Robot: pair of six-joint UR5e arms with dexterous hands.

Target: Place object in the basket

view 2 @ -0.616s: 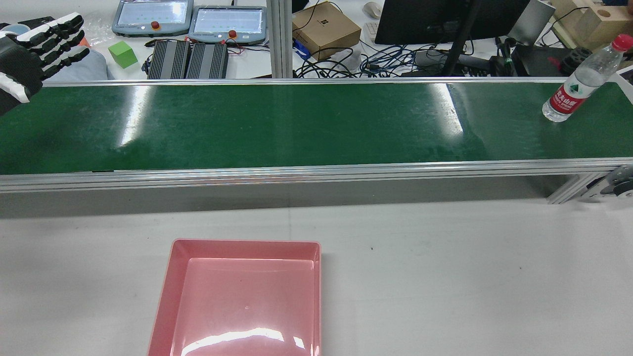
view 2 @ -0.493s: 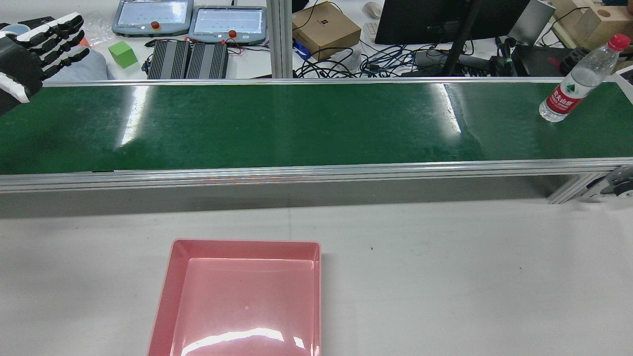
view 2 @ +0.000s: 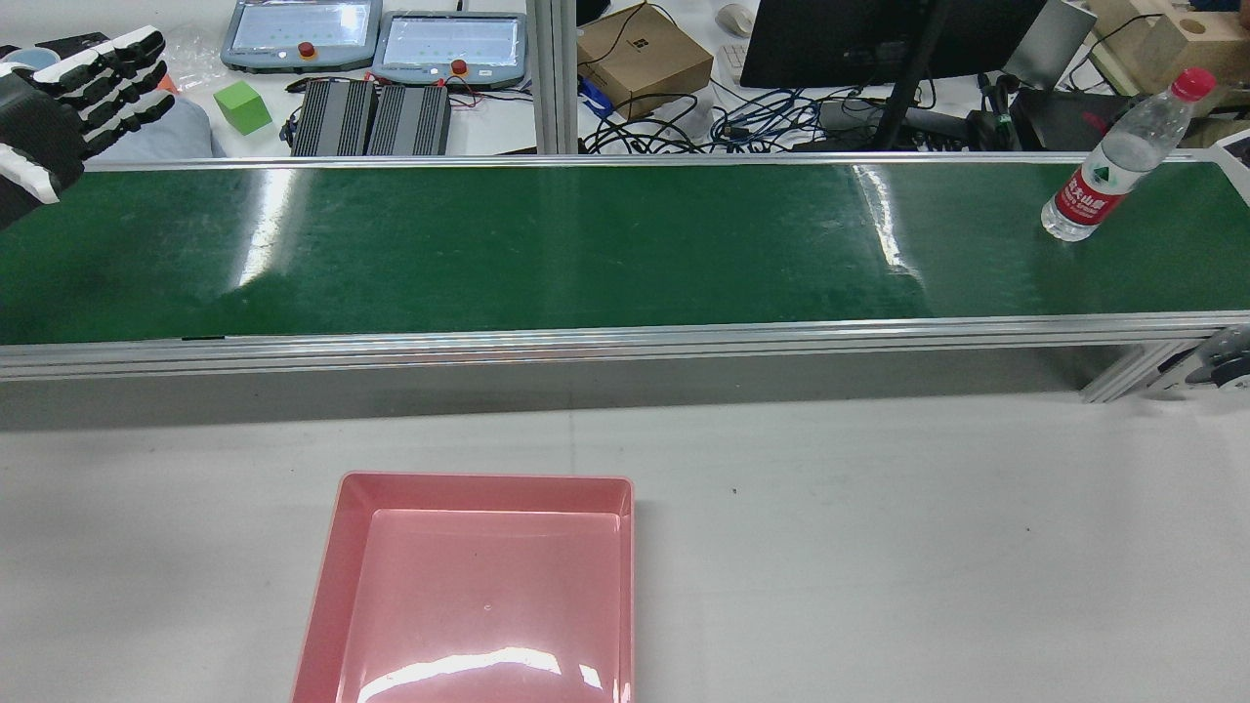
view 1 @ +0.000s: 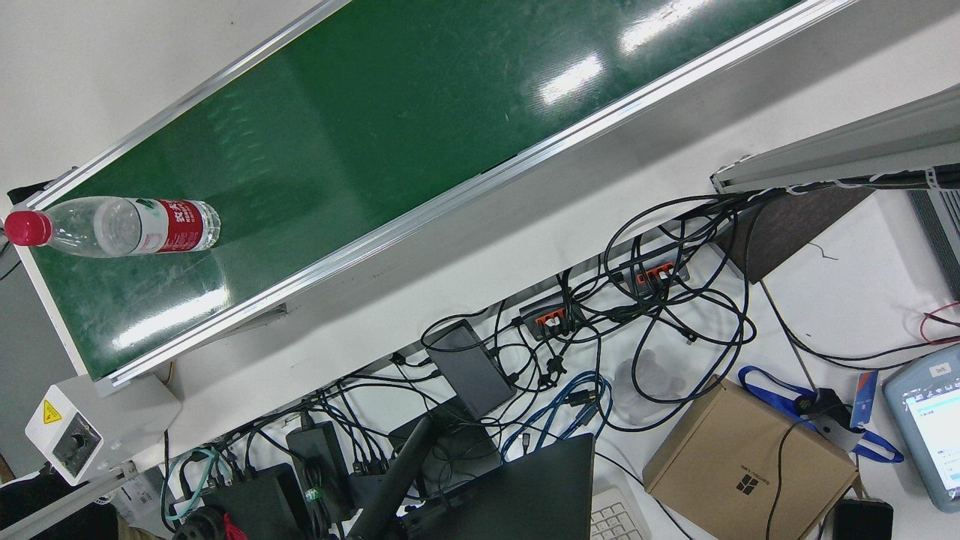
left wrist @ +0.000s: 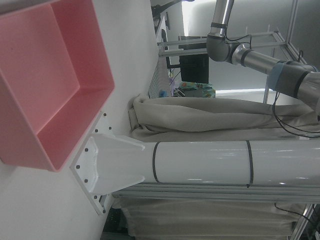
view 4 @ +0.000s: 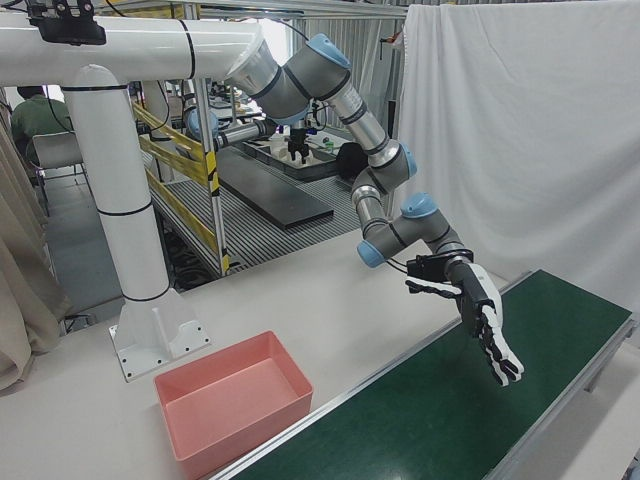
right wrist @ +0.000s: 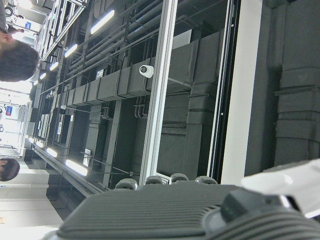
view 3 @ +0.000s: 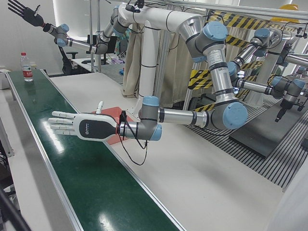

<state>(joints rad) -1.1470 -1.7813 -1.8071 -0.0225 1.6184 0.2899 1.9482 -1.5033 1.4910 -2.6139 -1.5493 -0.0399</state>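
Fingers (view 3: 60, 122) of the left hand (view 3: 89, 126) are stretched out flat and spread apart, holding nothing. This hand hovers over the robot's left end of the belt. The right hand (view 3: 26, 13) is raised high beyond the belt's other end, its fingers also splayed and holding nothing.

The green conveyor belt (view 2: 586, 244) runs the full width of the station along the far edge of the white table (view 2: 879, 537). The pink basket (view 2: 483, 478) sits on the table at the edge nearest the robot, left of the middle, apart from the belt. The water bottle (view 2: 1123, 151), clear with a red label and red cap, stands upright on the belt near its right end, about midway across the belt's width and well apart from both the basket and the left hand.
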